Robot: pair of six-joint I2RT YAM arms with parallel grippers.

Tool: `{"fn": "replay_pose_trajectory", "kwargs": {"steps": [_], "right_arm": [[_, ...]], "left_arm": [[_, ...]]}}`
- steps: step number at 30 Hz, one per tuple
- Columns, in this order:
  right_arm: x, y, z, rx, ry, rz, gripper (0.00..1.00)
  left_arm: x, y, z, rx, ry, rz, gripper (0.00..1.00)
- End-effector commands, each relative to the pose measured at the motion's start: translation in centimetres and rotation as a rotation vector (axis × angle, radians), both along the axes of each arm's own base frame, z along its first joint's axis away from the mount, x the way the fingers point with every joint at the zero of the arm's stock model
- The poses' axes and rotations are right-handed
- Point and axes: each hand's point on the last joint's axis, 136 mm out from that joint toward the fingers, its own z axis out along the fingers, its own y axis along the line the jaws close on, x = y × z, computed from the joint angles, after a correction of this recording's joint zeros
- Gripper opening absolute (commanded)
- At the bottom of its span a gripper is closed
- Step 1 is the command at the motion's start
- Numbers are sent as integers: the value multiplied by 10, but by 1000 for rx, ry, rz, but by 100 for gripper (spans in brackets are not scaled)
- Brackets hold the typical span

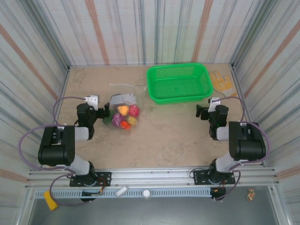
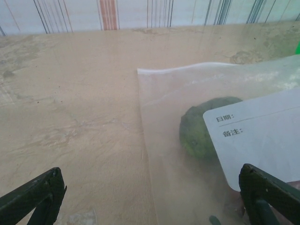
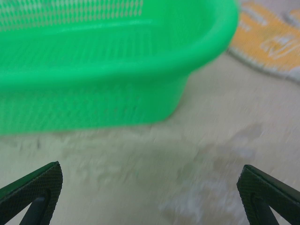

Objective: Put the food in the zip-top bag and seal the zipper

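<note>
The clear zip-top bag [image 1: 125, 105] lies on the table left of centre, with its white label patch [image 1: 123, 99] facing up. The food is inside it: two yellow pieces [image 1: 123, 110], a red one [image 1: 134, 111], an orange one [image 1: 124, 124], a magenta one [image 1: 116, 118] and a dark green one [image 2: 201, 127]. My left gripper [image 1: 102, 114] is open at the bag's left side, and the bag's edge [image 2: 146, 154] runs between its fingers [image 2: 42, 194]. My right gripper [image 1: 202, 111] is open over bare table. I cannot make out the zipper.
The green mesh basket [image 1: 178, 83] stands at the back centre-right, its near wall [image 3: 108, 89] just ahead of my right gripper [image 3: 150, 199]. A yellow-tan glove [image 1: 221, 81] lies right of the basket. Striped walls enclose the table on three sides.
</note>
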Motion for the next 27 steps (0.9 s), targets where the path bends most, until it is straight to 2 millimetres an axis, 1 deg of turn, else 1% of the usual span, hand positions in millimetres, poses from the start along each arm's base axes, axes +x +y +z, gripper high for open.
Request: {"fn": "replay_pose_trajectory", "kwargs": {"steps": [1, 3, 11, 14, 16, 18, 19, 20, 22, 27], "right_arm": [[6, -10, 1, 22, 23, -60, 99], [7, -12, 2, 14, 11, -79, 99], [6, -12, 2, 11, 16, -82, 99], [4, -10, 3, -39, 1, -110, 99], [1, -10, 5, -69, -20, -132, 99], [3, -10, 5, -61, -13, -124, 99], [4, -10, 4, -49, -6, -114, 99], [5, -10, 4, -32, 1, -103, 99], [6, -14, 2, 23, 17, -82, 99], [7, -15, 1, 29, 22, -75, 99]], "left_arm": [[0, -2, -5, 24, 29, -15, 99], [0, -2, -6, 22, 30, -15, 98], [-1, -2, -5, 23, 26, -14, 99], [-3, -2, -4, 31, 17, -4, 99], [-8, 7, -2, 39, -11, 55, 99], [-16, 25, 1, 40, -63, 180, 99], [-16, 31, 2, 44, -67, 224, 99], [-12, 29, 1, 51, -44, 218, 99], [0, 14, -7, 81, 33, 135, 99], [0, 9, -6, 81, 27, 106, 99]]}}
